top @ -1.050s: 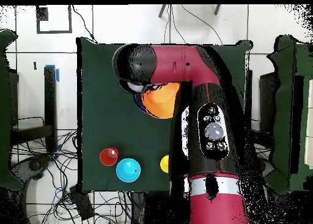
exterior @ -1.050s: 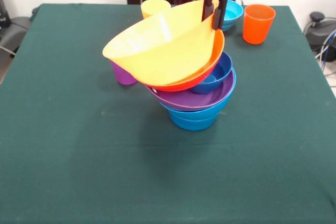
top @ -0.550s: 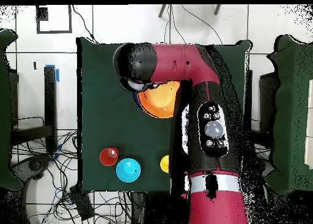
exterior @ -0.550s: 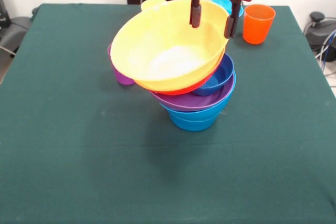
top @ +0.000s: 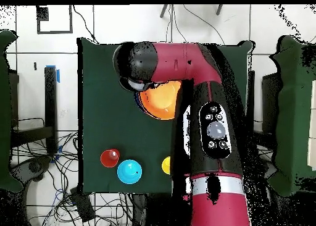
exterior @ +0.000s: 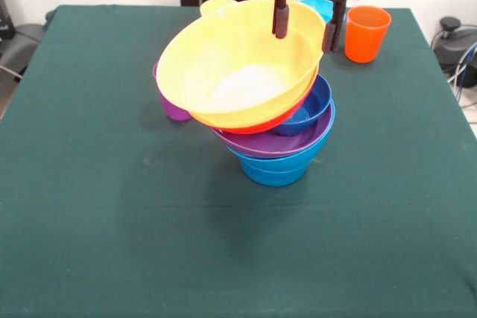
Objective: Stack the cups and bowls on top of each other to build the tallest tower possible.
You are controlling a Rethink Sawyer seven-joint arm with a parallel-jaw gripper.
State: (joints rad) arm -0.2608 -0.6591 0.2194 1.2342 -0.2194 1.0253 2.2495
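Observation:
The tower stands mid-table: a blue bowl at the base, then a wide purple bowl, a small dark blue bowl and an orange bowl. On top, the large yellow bowl leans toward the left. My gripper is open at the yellow bowl's far right rim, one finger inside and one outside, holding nothing. A purple cup peeks out behind the tower, and a yellow cup shows just behind the yellow bowl. From overhead the arm hides most of the tower.
An orange cup and a small cyan bowl stand at the far right of the green table. Overhead, the orange cup, cyan bowl and yellow cup line the table's lower edge.
The gripper was shut on the steeply tilted yellow bowl's rim; it has opened, and the bowl has dropped flatter onto the orange bowl. The gripper stayed at about the same height.

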